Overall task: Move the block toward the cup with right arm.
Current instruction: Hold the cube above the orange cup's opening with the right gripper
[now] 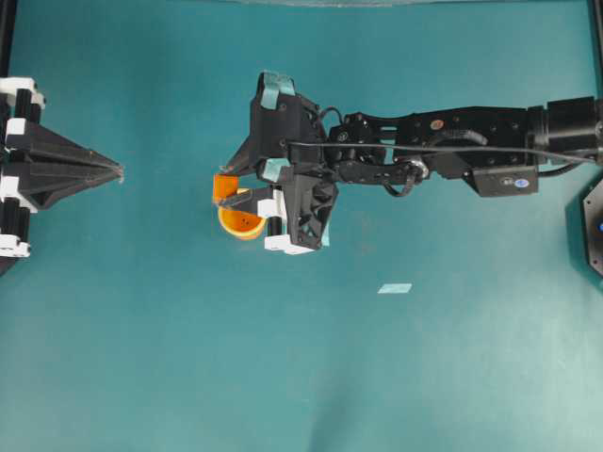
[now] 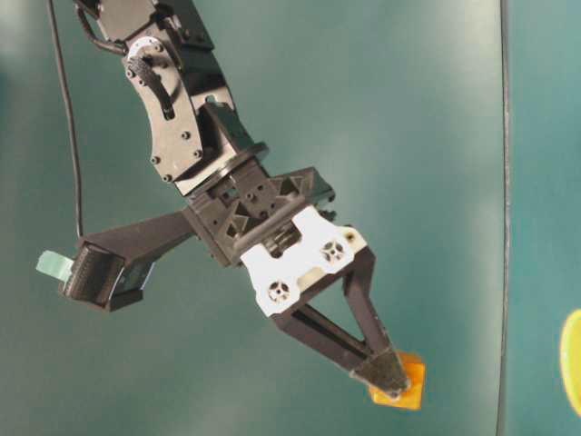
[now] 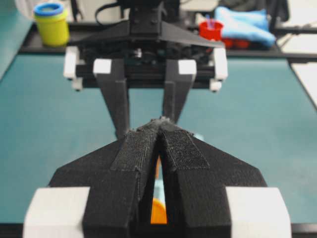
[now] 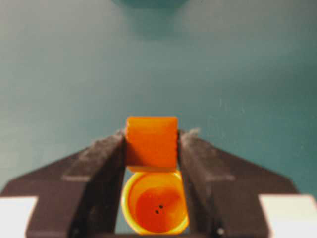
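Right gripper [image 4: 151, 148] clamped on block [image 4: 151, 141]: small plain orange cube, smooth faces, pinched at tips betw two black fingers [image 4: 101, 168] w/ rough fuzzy pads. Held right above cup [image 4: 155, 202], cube partly overlapping rim in overhead view. Cup round, yellow outside, glossy orange inside, nothing in it but two tiny dark dots on bottom. Right arm [image 1: 443, 141] black, jointed, white blocks + pale blue tape patches. Left gripper [image 3: 158, 129] at left edge, textured tips pressed together, holding nothing. Matte teal table [image 1: 141, 358], small pale tape scrap [image 1: 395, 288] on it. No readable writing.
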